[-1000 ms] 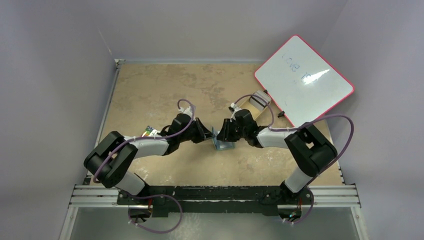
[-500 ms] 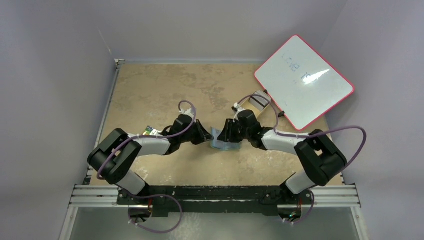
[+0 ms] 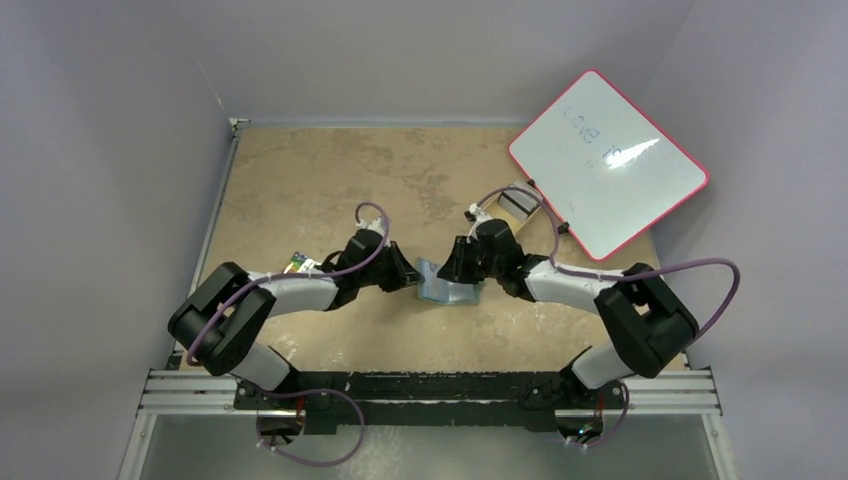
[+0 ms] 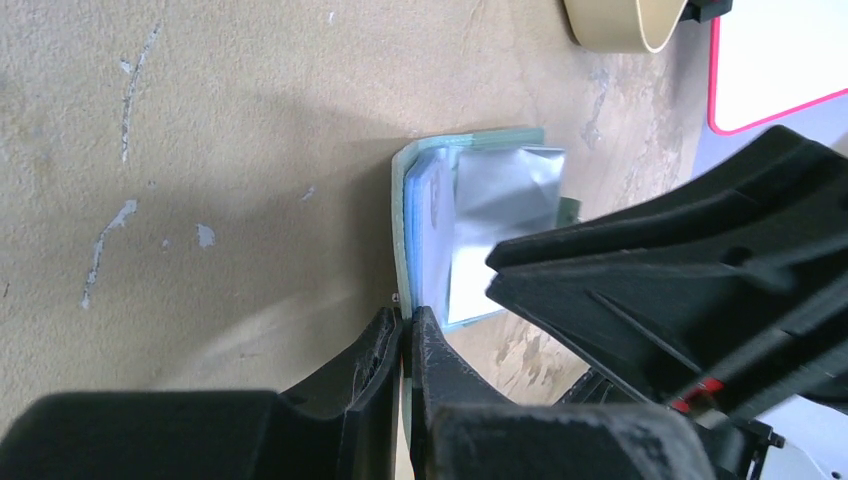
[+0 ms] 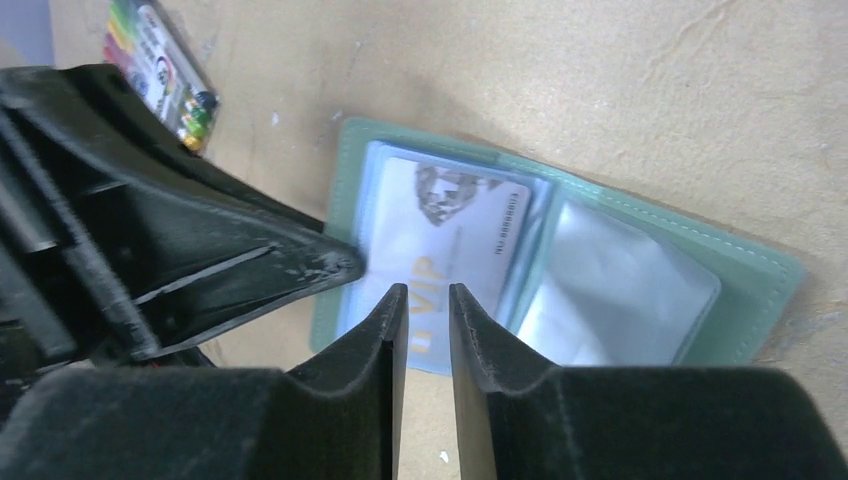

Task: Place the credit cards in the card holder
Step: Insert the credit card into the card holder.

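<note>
— Well, what do the wrist cameras give that the overhead one doesn't?

— Nearest first: the left wrist view shows the left gripper (image 4: 404, 330) pressed together on the near edge of the dull-green folding card holder (image 4: 420, 240). The green cover runs straight into the pinch. From overhead the holder is only a pale patch between the two claws, near mid-table.

— And the right side?

— In its own camera the right gripper (image 5: 428, 300) hangs over the opened holder, its fingers parted by a narrow slit. Through that slit shows the pale rectangular card printed "VIP" (image 5: 450, 225), flat in the holder's left half. The glossy clear plastic sleeve (image 5: 610, 300) at 3 o'clock of it shows only glare.

— Anything else seen only there?

— A small rectangular card with bright coloured stripes (image 5: 160, 70) lies at 10 o'clock in that view, on the mottled tan tabletop (image 5: 600, 80). From overhead it is a speck at 9 o'clock of the holder, beside the left forearm.

— What is hidden?

— In the left wrist view the right claw covers only a corner of the holder's far half. Whether the right fingers touch the pale card, I cannot tell. Farther off, at 1 o'clock of the holder, the tan rectangular box (image 4: 615, 25) is cut by the frame edge. The writing on the red-rimmed whiteboard (image 3: 608, 163) at 2 o'clock reads "Love is" from overhead.
</note>
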You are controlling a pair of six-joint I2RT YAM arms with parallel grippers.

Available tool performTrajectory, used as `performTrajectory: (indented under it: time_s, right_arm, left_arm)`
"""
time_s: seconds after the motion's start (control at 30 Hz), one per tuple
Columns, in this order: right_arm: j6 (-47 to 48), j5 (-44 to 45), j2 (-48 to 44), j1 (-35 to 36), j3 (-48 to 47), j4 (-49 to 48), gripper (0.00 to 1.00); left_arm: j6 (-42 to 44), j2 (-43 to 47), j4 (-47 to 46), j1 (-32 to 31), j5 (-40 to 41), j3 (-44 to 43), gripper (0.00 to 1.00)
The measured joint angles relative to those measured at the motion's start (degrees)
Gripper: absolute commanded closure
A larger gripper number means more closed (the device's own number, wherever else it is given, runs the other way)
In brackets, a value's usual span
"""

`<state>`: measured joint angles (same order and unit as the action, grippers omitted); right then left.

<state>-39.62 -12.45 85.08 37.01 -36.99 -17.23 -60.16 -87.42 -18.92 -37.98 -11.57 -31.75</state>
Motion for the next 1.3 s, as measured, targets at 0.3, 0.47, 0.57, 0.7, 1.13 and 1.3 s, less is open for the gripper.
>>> performTrajectory:
  time_s: [0.3, 0.47, 0.57, 0.7, 1.13, 1.3]
  right_arm:
    - [0.33, 2.56, 4.66, 0.0, 0.0, 0.35, 0.81]
    - [0.44, 2.47, 7.5, 0.0, -0.13, -2.49, 0.82]
    - [0.44, 2.4, 8.24, 0.0, -0.15, -4.09, 0.83]
    - [0.44, 2.32, 8.52, 0.0, -0.15, -4.7, 0.83]
    - [0.44, 2.14, 8.98, 0.0, -0.17, -5.77, 0.8]
    - [0.59, 1.86, 8.96, 0.0, -0.22, -5.7, 0.74]
  left_arm:
    - [1.44, 3.76, 5.33, 0.0, -0.02, -1.92, 1.0]
    - [1.31, 3.78, 5.18, 0.0, -0.85, -2.38, 1.0]
    - [1.14, 3.67, 3.45, 0.0, -1.79, -2.27, 1.0]
    - [0.26, 2.54, -1.51, 0.0, -3.45, -1.05, 1.0]
    - [-1.38, -1.05, -9.35, 0.0, -6.03, -0.13, 1.0]
    - [-1.11, -1.09, -8.79, 0.0, -5.57, -0.13, 1.0]
